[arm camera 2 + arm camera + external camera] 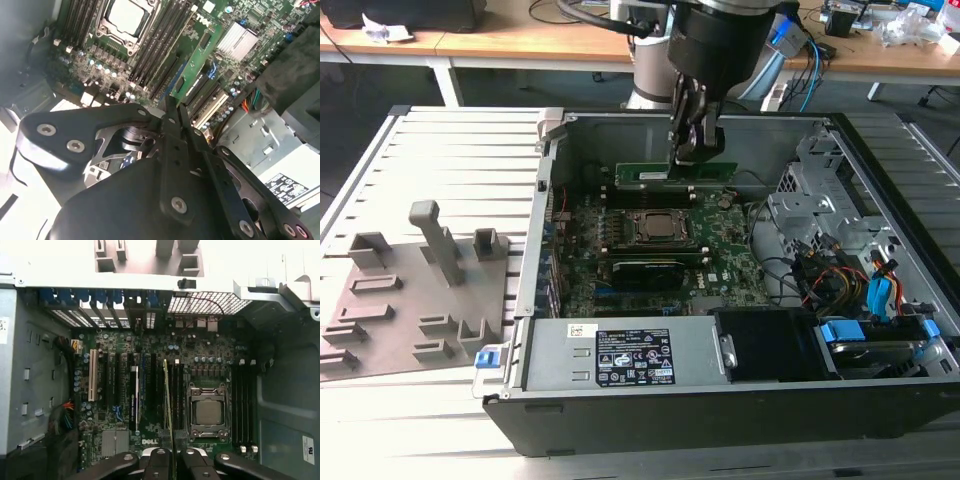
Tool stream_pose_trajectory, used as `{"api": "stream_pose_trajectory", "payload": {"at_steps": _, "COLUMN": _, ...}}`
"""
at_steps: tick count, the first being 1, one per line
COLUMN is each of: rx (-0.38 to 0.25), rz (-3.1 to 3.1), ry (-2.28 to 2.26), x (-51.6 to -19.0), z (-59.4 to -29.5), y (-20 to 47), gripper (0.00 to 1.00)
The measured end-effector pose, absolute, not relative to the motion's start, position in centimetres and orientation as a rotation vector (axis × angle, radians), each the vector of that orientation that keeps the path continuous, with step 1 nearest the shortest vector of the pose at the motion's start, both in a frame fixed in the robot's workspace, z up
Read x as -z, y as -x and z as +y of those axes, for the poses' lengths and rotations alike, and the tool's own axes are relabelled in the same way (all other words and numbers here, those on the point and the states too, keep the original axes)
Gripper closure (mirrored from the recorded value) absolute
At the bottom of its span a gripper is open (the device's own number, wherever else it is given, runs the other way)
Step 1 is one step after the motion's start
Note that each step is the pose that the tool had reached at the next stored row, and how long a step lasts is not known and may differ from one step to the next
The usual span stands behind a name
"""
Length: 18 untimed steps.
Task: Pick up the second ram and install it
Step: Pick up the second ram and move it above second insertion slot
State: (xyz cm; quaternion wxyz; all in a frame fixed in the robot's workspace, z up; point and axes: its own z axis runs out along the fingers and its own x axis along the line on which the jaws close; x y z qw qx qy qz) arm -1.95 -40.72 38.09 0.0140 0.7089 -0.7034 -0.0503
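The second ram [675,172] is a long green stick, held level inside the open computer case, with my gripper [692,155] shut on its top edge. It hangs over the black memory slots [655,197] on the near side of the processor socket [660,228]. In the first wrist view the second ram [168,405] shows edge-on as a thin line running from my gripper [172,462] along the memory slots [177,395] beside the processor socket [207,412]. Whether it touches a slot I cannot tell. The second wrist view has my gripper [172,117] closed above the motherboard [200,45].
The case wall [545,220] and a metal drive cage [820,205] flank the motherboard [725,255]. Coloured cables [840,280] lie at the exterior view's right, and a labelled power supply [630,355] sits at the front. A grey fixture plate with posts [410,300] lies outside the case.
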Motion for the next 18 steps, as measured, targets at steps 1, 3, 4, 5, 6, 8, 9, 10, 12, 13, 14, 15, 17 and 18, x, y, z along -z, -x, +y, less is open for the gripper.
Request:
{"api": "stream_pose_trajectory", "payload": {"at_steps": 1, "rx": 0.157, "rz": -2.19, "ry": -2.207, "x": -38.0, "z": -40.6, "y": 1.8, "gripper": 0.86}}
{"api": "stream_pose_trajectory", "payload": {"at_steps": 3, "rx": 0.157, "rz": -2.19, "ry": -2.207, "x": -37.8, "z": -40.5, "y": 1.5, "gripper": 0.86}}
{"api": "stream_pose_trajectory", "payload": {"at_steps": 4, "rx": 0.158, "rz": -2.19, "ry": -2.207, "x": -37.6, "z": -40.4, "y": 1.3, "gripper": 0.86}}
{"api": "stream_pose_trajectory", "payload": {"at_steps": 5, "rx": 0.158, "rz": -2.19, "ry": -2.207, "x": -37.5, "z": -40.3, "y": 1.2, "gripper": 0.86}}
{"api": "stream_pose_trajectory", "payload": {"at_steps": 6, "rx": 0.158, "rz": -2.189, "ry": -2.207, "x": -37.4, "z": -40.3, "y": 1.1, "gripper": 0.86}}
{"api": "stream_pose_trajectory", "payload": {"at_steps": 8, "rx": 0.159, "rz": -2.189, "ry": -2.206, "x": -37.1, "z": -40.1, "y": 0.9, "gripper": 0.86}}
{"api": "stream_pose_trajectory", "payload": {"at_steps": 9, "rx": 0.159, "rz": -2.189, "ry": -2.206, "x": -37.0, "z": -39.9, "y": 0.9, "gripper": 0.86}}
{"api": "stream_pose_trajectory", "payload": {"at_steps": 10, "rx": 0.159, "rz": -2.189, "ry": -2.206, "x": -36.9, "z": -39.5, "y": 0.9, "gripper": 0.86}}
{"api": "stream_pose_trajectory", "payload": {"at_steps": 12, "rx": 0.159, "rz": -2.189, "ry": -2.206, "x": -36.8, "z": -39.4, "y": 0.8, "gripper": 0.86}}
{"api": "stream_pose_trajectory", "payload": {"at_steps": 13, "rx": 0.159, "rz": -2.189, "ry": -2.206, "x": -36.8, "z": -39.4, "y": 0.8, "gripper": 0.86}}
{"api": "stream_pose_trajectory", "payload": {"at_steps": 14, "rx": 0.159, "rz": -2.189, "ry": -2.206, "x": -36.8, "z": -39.4, "y": 0.7, "gripper": 0.86}}
{"api": "stream_pose_trajectory", "payload": {"at_steps": 15, "rx": 0.159, "rz": -2.189, "ry": -2.206, "x": -36.8, "z": -39.4, "y": 0.7, "gripper": 0.86}}
{"api": "stream_pose_trajectory", "payload": {"at_steps": 17, "rx": 0.159, "rz": -2.189, "ry": -2.206, "x": -36.7, "z": -39.4, "y": 0.7, "gripper": 0.86}}
{"api": "stream_pose_trajectory", "payload": {"at_steps": 18, "rx": 0.159, "rz": -2.189, "ry": -2.206, "x": -36.7, "z": -39.4, "y": 0.7, "gripper": 0.86}}
